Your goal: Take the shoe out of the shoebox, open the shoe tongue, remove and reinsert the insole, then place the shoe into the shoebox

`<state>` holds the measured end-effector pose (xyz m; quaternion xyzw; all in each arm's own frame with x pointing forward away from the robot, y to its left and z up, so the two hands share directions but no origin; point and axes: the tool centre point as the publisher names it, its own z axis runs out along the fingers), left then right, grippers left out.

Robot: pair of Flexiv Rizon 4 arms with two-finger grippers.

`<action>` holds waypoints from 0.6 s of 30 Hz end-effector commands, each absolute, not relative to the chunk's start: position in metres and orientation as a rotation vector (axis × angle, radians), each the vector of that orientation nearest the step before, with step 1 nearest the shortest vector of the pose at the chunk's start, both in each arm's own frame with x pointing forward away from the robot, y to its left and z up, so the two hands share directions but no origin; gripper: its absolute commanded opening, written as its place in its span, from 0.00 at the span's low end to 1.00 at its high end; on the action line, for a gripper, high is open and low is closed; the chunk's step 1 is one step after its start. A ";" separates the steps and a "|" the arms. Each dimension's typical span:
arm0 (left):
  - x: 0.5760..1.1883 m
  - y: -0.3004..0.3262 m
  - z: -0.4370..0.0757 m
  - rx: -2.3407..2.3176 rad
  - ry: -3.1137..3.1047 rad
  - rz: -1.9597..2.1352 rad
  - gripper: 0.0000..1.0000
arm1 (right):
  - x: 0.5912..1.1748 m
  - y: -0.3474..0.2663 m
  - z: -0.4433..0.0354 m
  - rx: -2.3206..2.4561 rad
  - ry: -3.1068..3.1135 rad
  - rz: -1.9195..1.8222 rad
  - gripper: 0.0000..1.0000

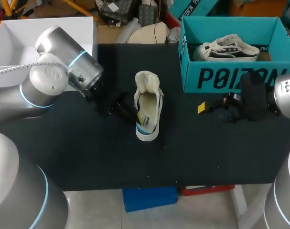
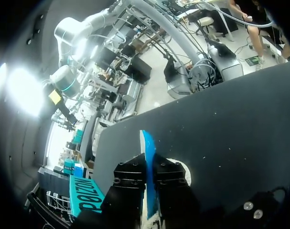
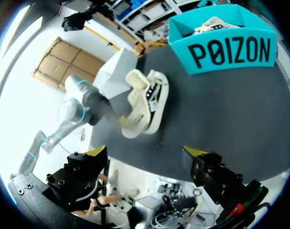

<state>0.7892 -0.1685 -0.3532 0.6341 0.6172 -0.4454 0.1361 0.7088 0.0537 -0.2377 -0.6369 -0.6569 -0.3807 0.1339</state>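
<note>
Our shoe stands on the table with its tongue folded open, apart from the teal shoebox, which holds 1 other shoe. Our left gripper is at its side, fingers narrow, pinching a thin blue strip; whether it is insole or lining we cannot tell. Our right gripper hangs wide, holding nothing. We judge the shoe light, its upper soft and the insole floppy, so we would take the insole by its heel end and steady the firm sole.

Left fingers pinched, right fingers apart
</note>
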 end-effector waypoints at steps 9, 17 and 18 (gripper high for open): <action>0.821 -0.179 -0.372 1.725 1.869 -1.188 0.00 | 0.709 0.054 -0.237 -1.849 -1.905 -1.101 1.00; 0.838 -0.181 -0.376 1.667 1.934 -1.085 0.00 | 0.709 0.054 -0.237 -1.849 -1.905 -1.101 1.00; 0.838 -0.180 -0.377 1.668 1.936 -1.083 0.00 | 0.709 0.054 -0.237 -1.849 -1.905 -1.101 1.00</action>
